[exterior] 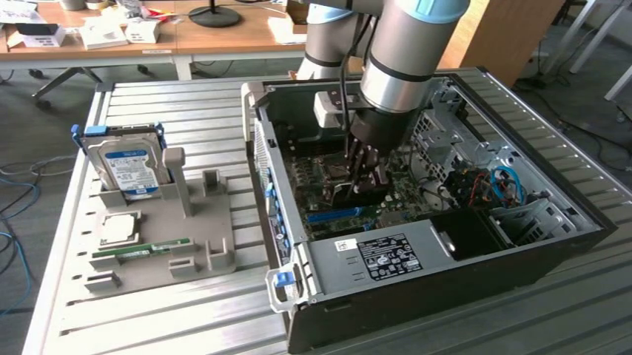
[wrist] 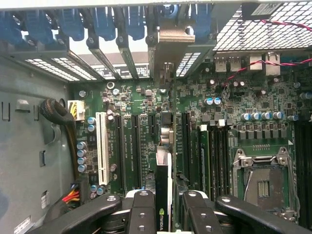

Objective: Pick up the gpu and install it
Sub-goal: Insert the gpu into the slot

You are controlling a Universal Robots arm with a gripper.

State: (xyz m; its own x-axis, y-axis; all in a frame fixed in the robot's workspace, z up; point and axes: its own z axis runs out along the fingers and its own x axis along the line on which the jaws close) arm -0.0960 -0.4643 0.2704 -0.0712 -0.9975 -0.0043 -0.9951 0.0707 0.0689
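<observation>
The arm's black-fingered tool (exterior: pixel 363 176) reaches down into the open black tower computer case (exterior: pixel 474 259), which lies on its side on the grey slatted metal desk (exterior: pixel 177 325). In the wrist view the tool (wrist: pixel 163 207) is pinching the gpu (wrist: pixel 162 178), a thin black expansion card seen edge-on, with a finger pad pressed against each face. The card stands on its edge over the green motherboard (wrist: pixel 253 97), in line with the long black expansion slots, and a few slots away from the white slot (wrist: pixel 102 146). Its silvery metal end bracket (wrist: pixel 171 35) lies at the case's rear wall, among the blue retaining clips (wrist: pixel 73 24). Whether the card's lower edge sits fully in a slot cannot be told. On the desk to the exterior view's left, well apart from the case, a grey moulded holder (exterior: pixel 212 255) carries an upright silver hard drive with a blue label (exterior: pixel 130 166), a square silver processor chip (exterior: pixel 117 228) and a narrow green memory stick (exterior: pixel 143 253).
</observation>
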